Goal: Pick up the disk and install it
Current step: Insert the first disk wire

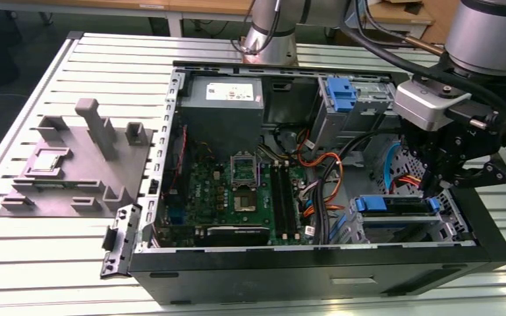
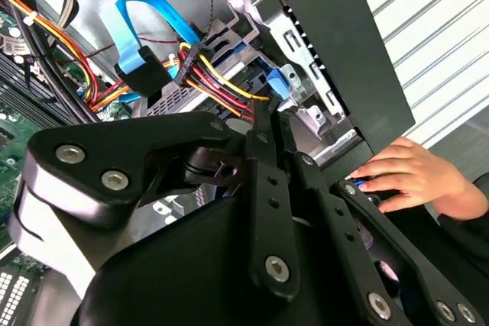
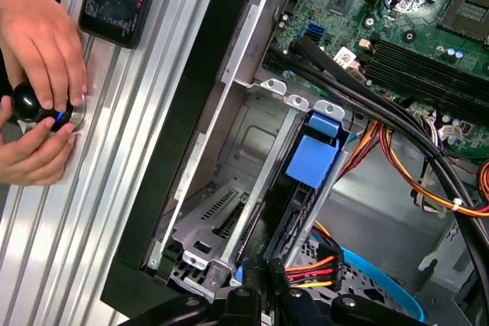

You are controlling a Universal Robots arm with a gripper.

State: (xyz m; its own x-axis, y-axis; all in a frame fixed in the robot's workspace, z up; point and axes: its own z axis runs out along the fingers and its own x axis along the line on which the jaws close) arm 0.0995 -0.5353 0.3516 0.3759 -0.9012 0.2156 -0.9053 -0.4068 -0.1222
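**Lower right of the case: disk in its bay, pincer beside it**

Low and right in the exterior view, the disk [image 1: 398,210], a flat silver hard drive in a blue plastic carrier frame, lies inside the metal bay of the open black computer case [image 1: 323,276], an empty slot away from the case's wall. The black pincer [image 2: 260,116], fingers pressed together, hangs near it among red and yellow cables [image 3: 317,269]. Open room lies above the green motherboard [image 1: 235,191].

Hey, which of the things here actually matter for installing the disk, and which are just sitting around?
For the job: gripper, disk in its blue carrier, drive bay of the open computer case.
Just lying about: grey stand beside the case, another blue bracket inside it.
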